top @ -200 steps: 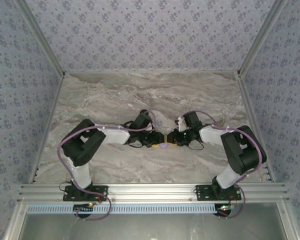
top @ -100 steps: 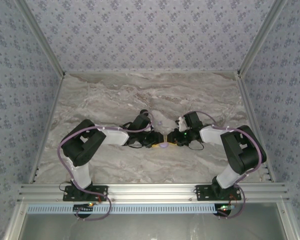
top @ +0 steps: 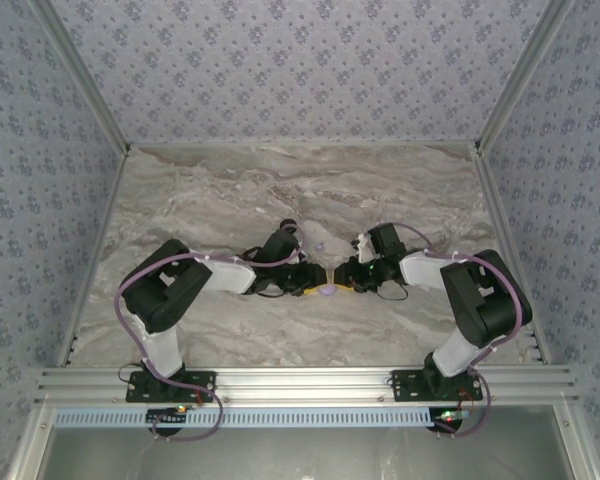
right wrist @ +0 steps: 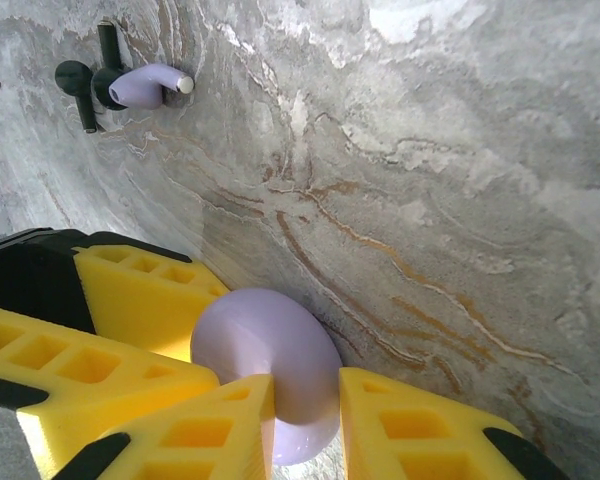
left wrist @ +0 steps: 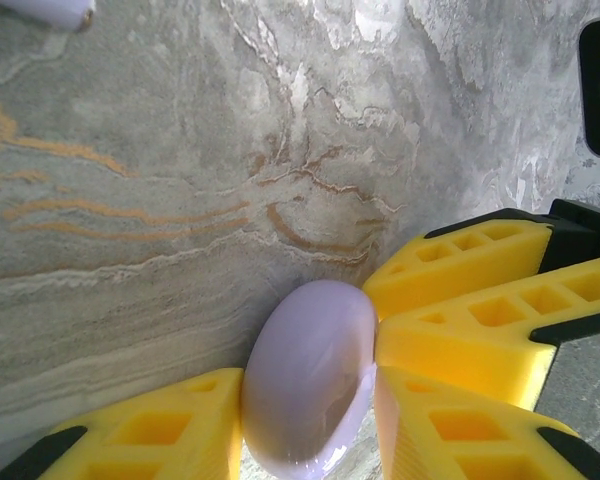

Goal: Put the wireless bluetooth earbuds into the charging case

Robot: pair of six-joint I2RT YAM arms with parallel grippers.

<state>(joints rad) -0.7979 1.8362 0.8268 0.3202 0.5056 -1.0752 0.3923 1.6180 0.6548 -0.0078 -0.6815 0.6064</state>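
Note:
A pale lilac round disc [left wrist: 305,385] stands on edge on the marble table, at the centre of the top view [top: 326,291]. My left gripper [left wrist: 310,400] is shut on it from the left, yellow fingers [left wrist: 130,430] against its sides. My right gripper [right wrist: 305,400] is shut on the same disc [right wrist: 265,345] from the right. The two grippers meet nose to nose [top: 315,285] [top: 342,283]. Two small dark earbud pieces [right wrist: 77,80] [right wrist: 107,55] lie on the table behind, against a small lilac piece with a white tip [right wrist: 148,86]. The charging case is the lilac disc.
The marble table [top: 210,190] is walled by patterned panels at the back and both sides. An aluminium rail [top: 300,380] runs along the near edge by the arm bases. The small lilac piece lies just behind the grippers [top: 323,245].
Both grippers stay clamped on the lilac disc. The left wrist and the right arm have barely moved.

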